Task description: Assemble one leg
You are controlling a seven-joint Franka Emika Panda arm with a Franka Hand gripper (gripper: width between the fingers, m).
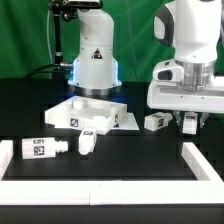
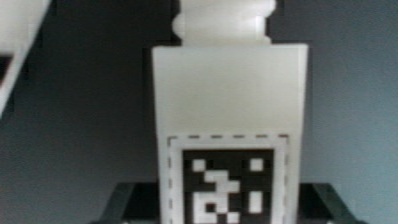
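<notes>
My gripper (image 1: 190, 124) hangs at the exterior view's right, just above the table. In the wrist view a white leg (image 2: 222, 120) with a black-and-white tag fills the frame, and the dark fingers (image 2: 128, 202) sit tight against both its sides at the gripper (image 2: 222, 205). A second leg (image 1: 155, 120) lies just beside the gripper toward the exterior view's left. Two more legs (image 1: 38, 148) (image 1: 87, 143) lie at the front left. The large white square panel (image 1: 92, 112) lies flat in the middle.
A white U-shaped rail (image 1: 110, 172) borders the front and both sides of the black table. The robot's white base (image 1: 95, 62) stands behind the panel.
</notes>
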